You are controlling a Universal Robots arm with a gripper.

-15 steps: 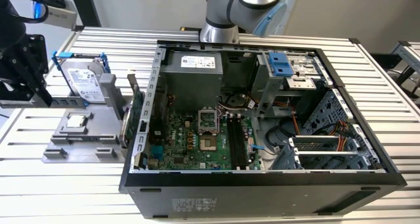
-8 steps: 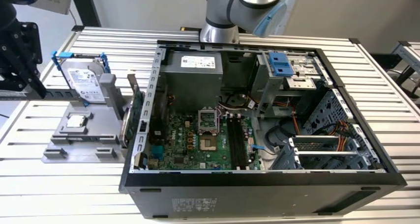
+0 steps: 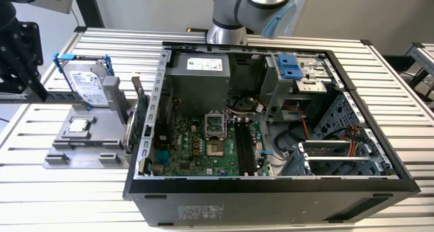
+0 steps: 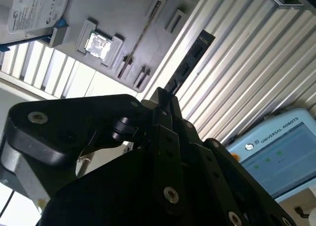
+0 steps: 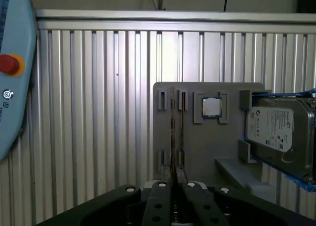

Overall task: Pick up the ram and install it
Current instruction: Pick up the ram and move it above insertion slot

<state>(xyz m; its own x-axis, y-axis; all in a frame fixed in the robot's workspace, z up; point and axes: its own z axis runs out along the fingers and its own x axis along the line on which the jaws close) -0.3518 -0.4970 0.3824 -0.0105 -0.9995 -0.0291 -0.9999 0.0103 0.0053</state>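
As seen in both wrist views, the hand is closed narrowly on the ram by its end.

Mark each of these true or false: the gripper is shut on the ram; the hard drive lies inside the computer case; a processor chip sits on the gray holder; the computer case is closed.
1. The gripper is shut on the ram. True.
2. The hard drive lies inside the computer case. False: it sits in its blue frame on the gray holder, outside the case.
3. A processor chip sits on the gray holder. True.
4. The computer case is closed. False: its side is open and the motherboard is exposed.
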